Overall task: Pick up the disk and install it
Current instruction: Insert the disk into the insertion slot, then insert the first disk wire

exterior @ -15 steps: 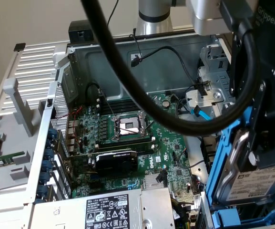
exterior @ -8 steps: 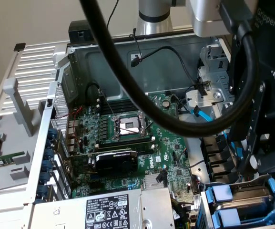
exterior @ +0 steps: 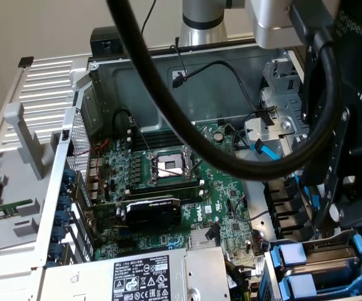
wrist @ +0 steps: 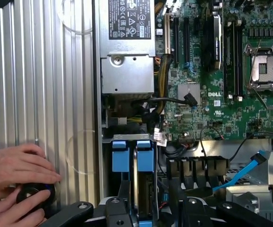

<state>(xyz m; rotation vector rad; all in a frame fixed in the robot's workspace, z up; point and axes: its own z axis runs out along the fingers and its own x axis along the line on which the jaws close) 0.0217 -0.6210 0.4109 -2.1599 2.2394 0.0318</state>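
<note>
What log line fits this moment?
tool above drive bay | disk in bay slot below it | person's hands at ribbed panel

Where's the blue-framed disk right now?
In the exterior view's lower right corner, the disk sits in the drive bay, just below the gripper, with another blue-framed carrier beside it and the power-supply box to that view's left.

Silver arm (exterior: 199, 22), black claw (wrist: 153, 213), black cable (exterior: 256, 169)
</note>
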